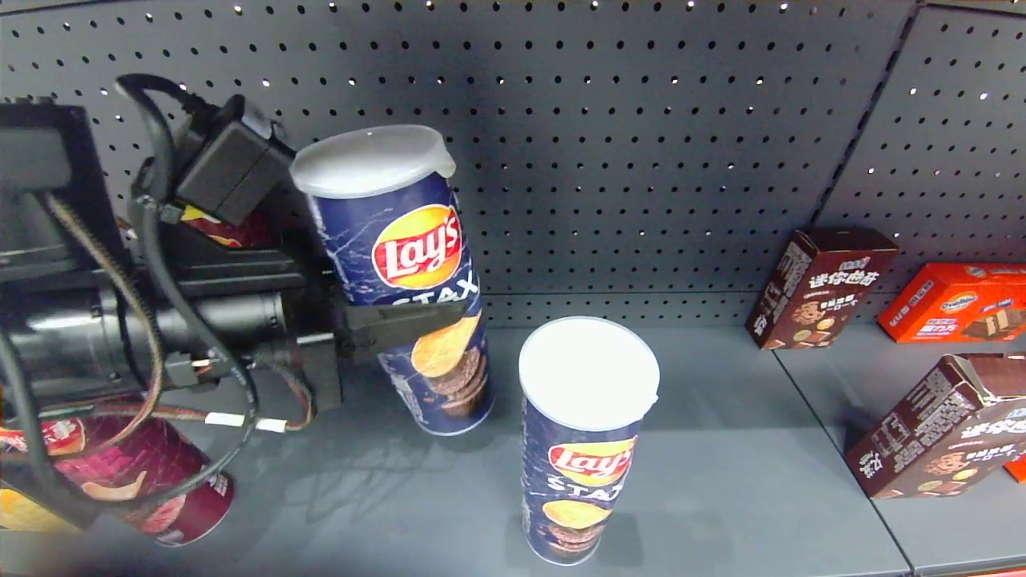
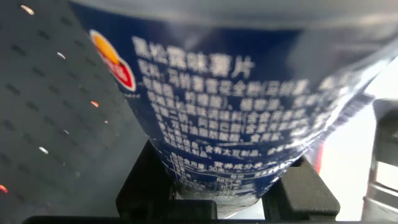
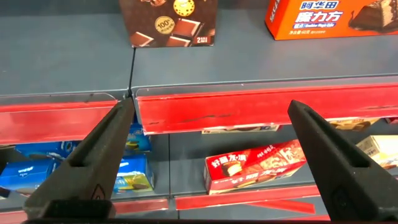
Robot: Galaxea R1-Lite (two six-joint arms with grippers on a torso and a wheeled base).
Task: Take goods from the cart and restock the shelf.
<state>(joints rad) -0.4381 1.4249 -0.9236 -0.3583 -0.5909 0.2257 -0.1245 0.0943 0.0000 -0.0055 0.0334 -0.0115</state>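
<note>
Blue-wrapped under a frosted lid: clamping a tall chip can (image 1: pixel 397 272) in the left gripper (image 1: pixel 409 308), pinching its middle between a front finger and one behind. Leaning it well off upright, lid toward the arm, base down at the grey shelf (image 1: pixel 721 449); not managing to tell whether resting there or hanging just clear.

Risking a topple by letting go at this tilt, sending it rolling or knocking it into the second blue can (image 1: pixel 585 449) standing upright near its base. Risking also a slip through the hold, judging by the slick wrapper and the narrow contact. Possibly nudging the red can (image 1: pixel 160 481) standing upright under the arm, if pulling back low.

Gripping near mid-height, leaving somewhat more of the can above the fingers than below.

Holding the right gripper (image 3: pixel 210 106) spread wide and empty, facing a red shelf rail (image 3: pixel 348 99) and snack boxes (image 3: pixel 249 171) beneath.
</note>
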